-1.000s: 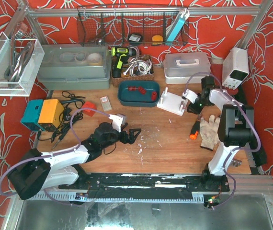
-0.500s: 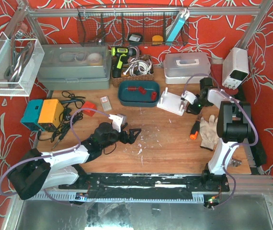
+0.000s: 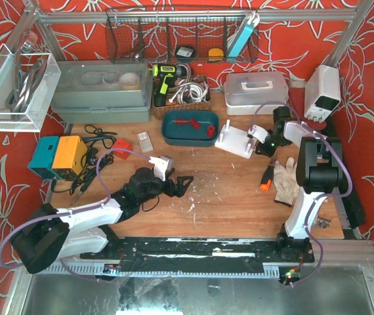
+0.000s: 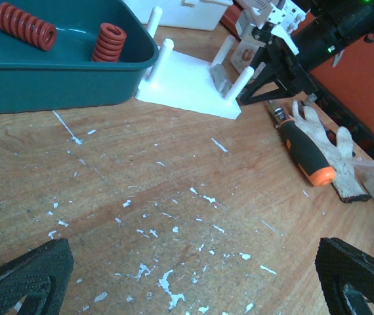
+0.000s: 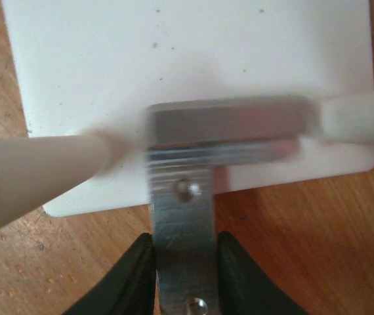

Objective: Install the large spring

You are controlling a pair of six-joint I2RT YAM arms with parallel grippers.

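Three red springs lie in the teal tray (image 3: 190,138): two on their sides and a shorter one (image 4: 110,42) standing upright. The white peg fixture (image 3: 237,140) stands to the right of the tray and also shows in the left wrist view (image 4: 187,79). My right gripper (image 5: 184,275) is shut on a T-shaped metal bracket (image 5: 182,197) whose crossbar lies on the fixture's base (image 5: 187,65) between two white pegs (image 5: 36,170). My left gripper (image 4: 193,282) is open and empty, low over bare wood at mid-table (image 3: 182,184).
An orange-and-black screwdriver (image 4: 305,151) and a worn glove (image 4: 334,147) lie right of the fixture. A grey lidded box (image 3: 102,92), a basket of cables (image 3: 184,98), a white box (image 3: 256,92) and a power supply (image 3: 323,88) line the back. A blue-yellow device (image 3: 59,156) sits at the left.
My right arm has shifted slightly left toward the fixture. The left arm has not moved.
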